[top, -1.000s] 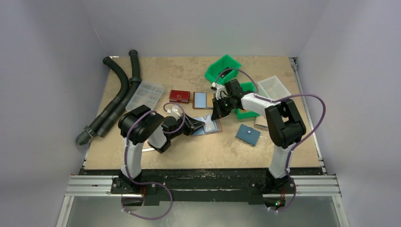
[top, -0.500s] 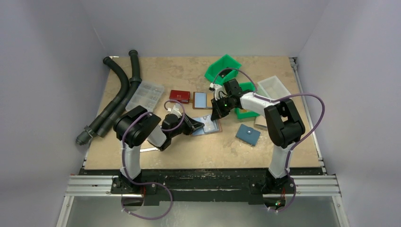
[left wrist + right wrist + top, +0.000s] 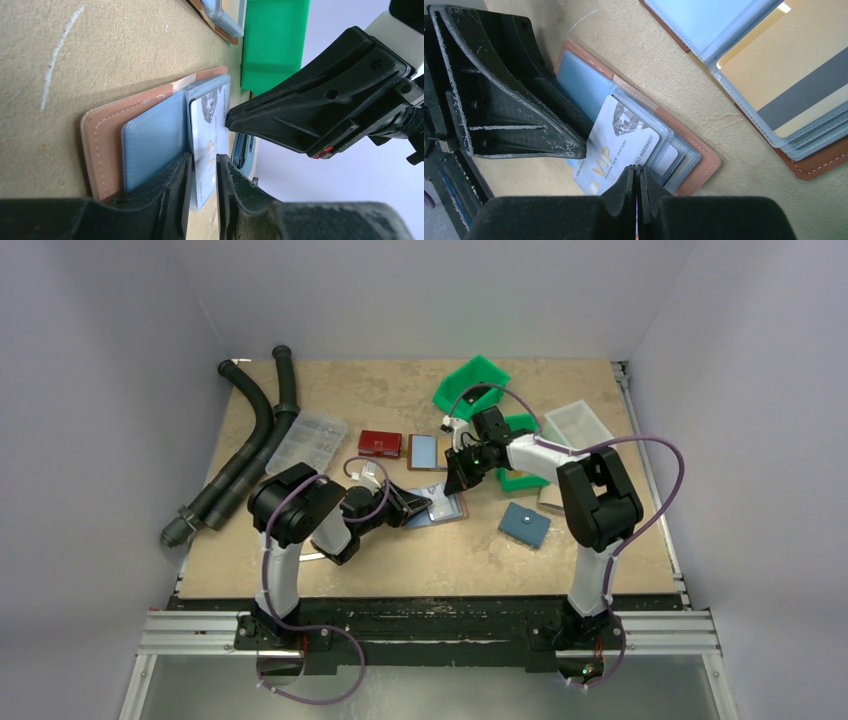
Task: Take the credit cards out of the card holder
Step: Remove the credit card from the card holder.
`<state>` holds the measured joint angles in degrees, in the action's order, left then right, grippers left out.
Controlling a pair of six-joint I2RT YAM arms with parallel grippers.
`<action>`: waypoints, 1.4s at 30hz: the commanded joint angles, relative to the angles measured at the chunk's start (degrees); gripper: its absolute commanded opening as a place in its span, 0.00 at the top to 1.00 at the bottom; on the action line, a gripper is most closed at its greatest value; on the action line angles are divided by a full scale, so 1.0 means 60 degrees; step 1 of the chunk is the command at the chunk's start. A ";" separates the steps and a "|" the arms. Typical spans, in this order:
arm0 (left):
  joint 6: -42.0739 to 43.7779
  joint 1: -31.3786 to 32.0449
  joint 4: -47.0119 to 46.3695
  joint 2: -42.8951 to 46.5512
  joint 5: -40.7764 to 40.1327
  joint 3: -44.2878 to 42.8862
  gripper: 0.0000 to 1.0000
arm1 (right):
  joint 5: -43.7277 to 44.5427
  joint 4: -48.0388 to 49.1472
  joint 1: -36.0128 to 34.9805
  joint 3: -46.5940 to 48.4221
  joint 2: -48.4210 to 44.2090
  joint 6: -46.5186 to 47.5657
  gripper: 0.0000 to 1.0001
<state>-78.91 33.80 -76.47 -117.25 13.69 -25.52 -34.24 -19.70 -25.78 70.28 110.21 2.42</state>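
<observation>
A brown card holder (image 3: 452, 510) with light blue sleeves lies open mid-table, also seen in the left wrist view (image 3: 100, 145) and the right wrist view (image 3: 704, 160). One pale credit card (image 3: 619, 145) printed "VIP" sticks halfway out of a sleeve. My left gripper (image 3: 203, 157) is turned on its side, jaws slightly open, with the free edge of that card (image 3: 207, 135) between them. My right gripper (image 3: 635, 169) is shut and empty, its tips pressing down beside the card where it enters the sleeves. Its tip (image 3: 229, 120) shows in the left wrist view. Other cards stay tucked in the sleeves.
A second open card holder (image 3: 425, 452) with a tan card lies just behind, with a red wallet (image 3: 380, 443) to its left. A blue pouch (image 3: 525, 524) sits front right. Green bins (image 3: 470, 385), a white tray (image 3: 580, 425), a clear box (image 3: 308, 440) and black hoses (image 3: 250, 440) stand further back.
The left arm shifted a little left and came back to the card holder's near edge. The right gripper has stayed shut on the same spot.
</observation>
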 commanded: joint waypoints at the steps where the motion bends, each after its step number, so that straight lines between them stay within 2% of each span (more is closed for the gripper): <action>1: 0.0386 0.0057 0.0577 0.0431 -0.0228 -0.0204 0.77 | -0.1420 -0.0832 -0.0801 -0.0317 0.0761 -0.0022 1.00; 6: 0.0610 0.0061 0.0856 0.0480 -0.0228 -0.0284 0.98 | -0.1697 -0.0931 -0.0854 -0.0277 0.0826 0.0022 1.00; 11: 0.1047 0.0052 0.0880 0.0558 -0.0202 -0.0190 1.00 | -0.0822 -0.0807 -0.0857 -0.0273 0.0800 -0.0079 1.00; 17: 0.2965 0.0028 0.4265 0.2154 -0.1140 -0.0220 1.00 | 0.0692 -0.0566 -0.0752 -0.0317 0.0740 -0.0316 0.97; 18: 0.3576 -0.0068 0.5428 0.2656 -0.1409 -0.0280 1.00 | 0.0906 -0.0527 -0.0732 -0.0331 0.0734 -0.0326 0.93; 20: 0.3749 -0.0162 0.5746 0.2791 -0.1375 -0.0245 1.00 | 0.0984 -0.0525 -0.0728 -0.0319 0.0733 -0.0329 0.90; 32: 0.3772 -0.0661 0.5404 0.2938 -0.0610 0.0325 1.00 | 0.1265 -0.0520 -0.0625 -0.0332 0.0733 -0.0273 0.83; 42: 0.3171 -0.1348 0.3597 0.2536 0.0687 0.1094 1.00 | 0.1173 -0.0547 -0.0581 -0.0332 0.0744 -0.0214 0.79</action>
<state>-60.77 28.10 -53.32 -100.49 15.97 -21.63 -33.80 -17.54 -29.98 70.61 111.26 -0.78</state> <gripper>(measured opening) 0.030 0.192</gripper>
